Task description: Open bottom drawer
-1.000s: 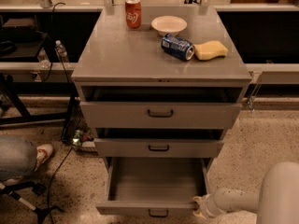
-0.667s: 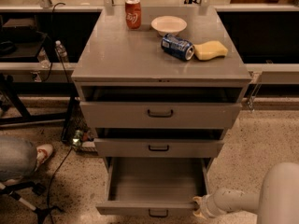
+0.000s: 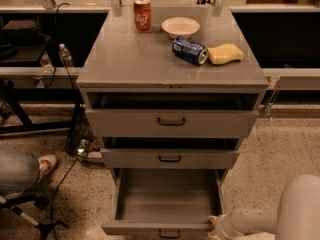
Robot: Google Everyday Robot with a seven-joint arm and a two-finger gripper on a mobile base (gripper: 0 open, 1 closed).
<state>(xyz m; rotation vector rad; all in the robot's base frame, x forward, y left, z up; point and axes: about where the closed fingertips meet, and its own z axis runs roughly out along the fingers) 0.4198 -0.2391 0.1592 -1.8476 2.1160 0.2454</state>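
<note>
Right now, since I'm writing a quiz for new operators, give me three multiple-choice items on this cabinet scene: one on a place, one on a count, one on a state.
1. Where is the gripper?
A. Low down, by the front right corner of the bottom drawer
B. Above the cabinet top
C. On the top drawer's handle

2. How many cans are on the cabinet top?
A. One
B. Two
C. Three

3. The bottom drawer is:
A. Shut flush
B. Pulled well out
C. Lifted out and set on the cabinet top

Answers:
1 A: the gripper sits beside that corner, near the floor.
2 B: a red can stands upright and a blue can lies on its side.
3 B: the drawer's plain grey floor shows.
</note>
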